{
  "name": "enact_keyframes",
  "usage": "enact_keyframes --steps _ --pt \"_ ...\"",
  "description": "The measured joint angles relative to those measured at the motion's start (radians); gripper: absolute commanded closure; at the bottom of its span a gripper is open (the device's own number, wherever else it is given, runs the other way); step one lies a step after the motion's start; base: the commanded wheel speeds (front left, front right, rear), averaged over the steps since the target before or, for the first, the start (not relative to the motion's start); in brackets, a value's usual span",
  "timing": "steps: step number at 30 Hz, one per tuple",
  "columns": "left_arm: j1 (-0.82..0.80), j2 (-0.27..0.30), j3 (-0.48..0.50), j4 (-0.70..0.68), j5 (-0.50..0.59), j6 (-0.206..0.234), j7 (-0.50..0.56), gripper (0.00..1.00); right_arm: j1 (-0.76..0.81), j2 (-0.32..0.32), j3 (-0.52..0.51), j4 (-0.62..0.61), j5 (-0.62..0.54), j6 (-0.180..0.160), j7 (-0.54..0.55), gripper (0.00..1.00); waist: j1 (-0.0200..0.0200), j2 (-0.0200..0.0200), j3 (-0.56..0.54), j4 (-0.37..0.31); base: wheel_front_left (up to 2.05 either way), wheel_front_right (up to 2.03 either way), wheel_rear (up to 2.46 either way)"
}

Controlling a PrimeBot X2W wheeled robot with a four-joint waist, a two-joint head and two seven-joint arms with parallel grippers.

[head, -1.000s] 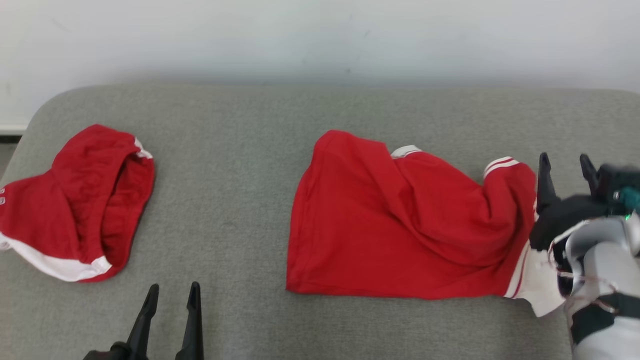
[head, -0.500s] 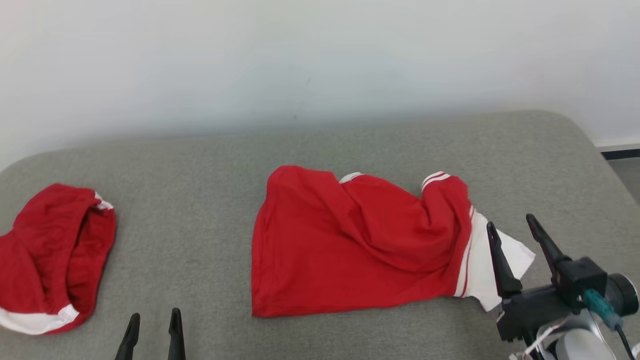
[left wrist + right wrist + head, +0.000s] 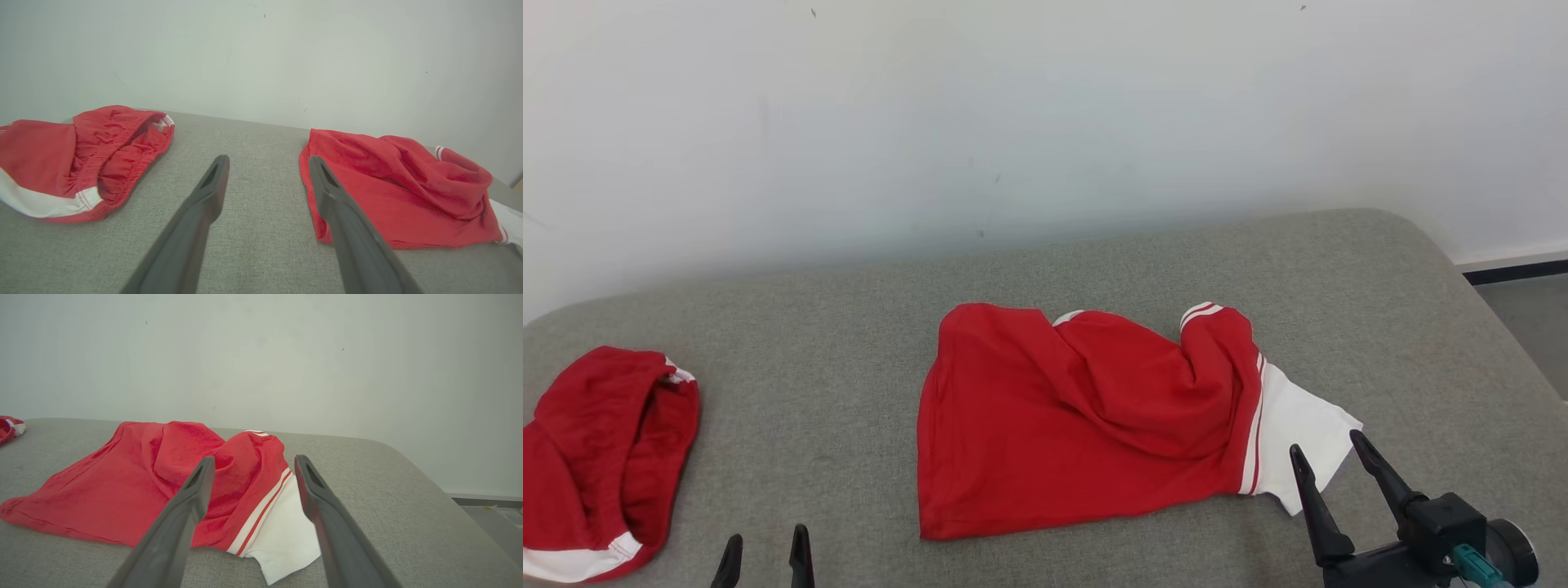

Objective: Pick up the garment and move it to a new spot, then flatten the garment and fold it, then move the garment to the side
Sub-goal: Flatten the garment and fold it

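A red garment (image 3: pixel 1078 425) with a white, red-striped sleeve (image 3: pixel 1298 425) lies rumpled on the middle of the grey padded surface (image 3: pixel 849 327). My right gripper (image 3: pixel 1325 443) is open just in front of the white sleeve, clear of the cloth and holding nothing. In the right wrist view the gripper (image 3: pixel 254 458) points at the garment (image 3: pixel 135 477), and the sleeve (image 3: pixel 286 531) lies between the fingers' lines. My left gripper (image 3: pixel 767 535) is open at the near edge, left of the garment. The left wrist view shows it (image 3: pixel 267 158) over bare surface, the garment (image 3: pixel 388 192) to its right.
A second red piece with an elastic waistband and white trim (image 3: pixel 596 457) lies bunched at the far left, also visible in the left wrist view (image 3: pixel 81 155). A pale wall (image 3: pixel 1045 122) backs the surface. The surface's rounded right edge (image 3: pixel 1462 278) drops to the floor (image 3: pixel 1535 327).
The head view has tilted up and turned right, shifting the whole picture. My right gripper has drawn back from the garment's right edge towards the near side, still open. The garment lies as before.
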Motion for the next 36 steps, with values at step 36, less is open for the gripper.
enact_keyframes --steps 36 --pt "-0.229 0.0 -0.24 0.216 -0.015 -0.053 0.21 0.0 -0.235 -0.096 -0.068 0.269 0.054 0.0 0.343 0.0 0.0002 0.0001 0.099 0.027 0.0 0.0 0.0"
